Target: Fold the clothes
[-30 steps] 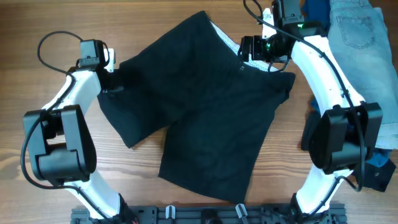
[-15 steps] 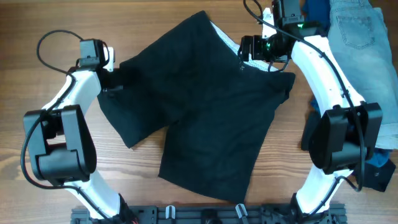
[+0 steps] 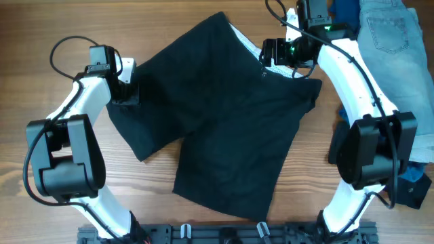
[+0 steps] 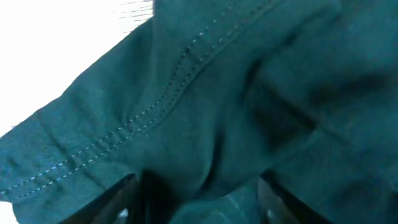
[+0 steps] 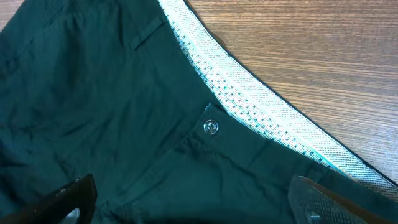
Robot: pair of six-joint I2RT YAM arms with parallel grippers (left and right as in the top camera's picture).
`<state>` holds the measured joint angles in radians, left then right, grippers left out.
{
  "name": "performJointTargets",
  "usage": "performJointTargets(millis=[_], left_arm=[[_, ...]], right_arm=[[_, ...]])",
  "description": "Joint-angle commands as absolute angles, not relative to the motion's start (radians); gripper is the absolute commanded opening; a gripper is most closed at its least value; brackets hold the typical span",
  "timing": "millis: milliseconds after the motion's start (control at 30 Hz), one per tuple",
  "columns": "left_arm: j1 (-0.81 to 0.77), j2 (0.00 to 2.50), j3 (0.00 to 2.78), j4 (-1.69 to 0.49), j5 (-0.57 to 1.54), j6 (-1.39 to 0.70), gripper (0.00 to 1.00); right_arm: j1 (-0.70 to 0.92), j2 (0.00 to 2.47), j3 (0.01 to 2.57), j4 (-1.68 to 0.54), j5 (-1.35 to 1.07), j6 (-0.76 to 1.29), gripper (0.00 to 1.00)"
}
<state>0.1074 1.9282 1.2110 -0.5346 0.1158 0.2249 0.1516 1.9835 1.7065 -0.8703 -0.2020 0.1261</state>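
Note:
The black shorts (image 3: 224, 122) lie spread flat across the middle of the wooden table (image 3: 41, 20), waistband to the back right and legs toward the front. My left gripper (image 3: 126, 87) sits low on the left leg's edge. In the left wrist view its jaws (image 4: 199, 208) stand apart, with a soft bump of dark fabric between them and the stitched hem (image 4: 155, 106) just ahead. My right gripper (image 3: 279, 54) hovers open over the waistband. Its fingers (image 5: 68, 199) are spread wide, either side of the small button (image 5: 211, 127) and the pale mesh lining (image 5: 261, 118).
Light-blue denim shorts (image 3: 400, 54) lie at the back right corner, with a dark blue garment (image 3: 344, 12) beside them. More blue cloth (image 3: 413, 183) sits behind the right arm's base. A black rail (image 3: 224, 234) runs along the front edge.
My left gripper's jaws have parted from nearly shut and its head has shifted slightly right on the leg edge. The right arm and the shorts have stayed put.

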Motion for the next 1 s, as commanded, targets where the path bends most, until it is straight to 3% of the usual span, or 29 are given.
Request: performJointTargets(millis=[0,67,233,267,300,400,467,533,567,967], left_arm=[[0.105,1.934,1.224,-0.532,0.153,0.251,0.29],[0.105,1.936,1.224,-0.532,0.153,0.251,0.27],[0.105,1.968,1.224,-0.535,0.153,0.251,0.32],[0.105,1.989,1.224,-0.536,0.152,0.251,0.43],[0.105,1.998,1.224,-0.535,0.144,0.251,0.48],[0.105,2.011,1.224,-0.532,0.11,0.251,0.5],[0.105,2.012,1.224,-0.527,0.087,0.251,0.38],[0.105,2.012,1.224,-0.52,0.077,0.251,0.14],[0.105,2.012,1.224,-0.516,0.073,0.251,0.07],[0.105,2.012,1.224,-0.395,-0.077,0.224,0.04]], right_arm=[[0.15,1.966,1.724,-0.875,-0.218,0.116,1.0],[0.15,1.966,1.724,-0.877,-0.218,0.115,1.0],[0.15,1.966,1.724,-0.879,-0.218,0.115,1.0],[0.15,1.966,1.724,-0.879,-0.218,0.115,1.0],[0.15,1.966,1.724,-0.879,-0.218,0.115,1.0],[0.15,1.966,1.724,-0.878,-0.218,0.113,1.0],[0.15,1.966,1.724,-0.878,-0.218,0.111,1.0],[0.15,1.966,1.724,-0.876,-0.218,0.112,1.0],[0.15,1.966,1.724,-0.875,-0.218,0.112,1.0],[0.15,1.966,1.724,-0.873,-0.218,0.112,1.0]])
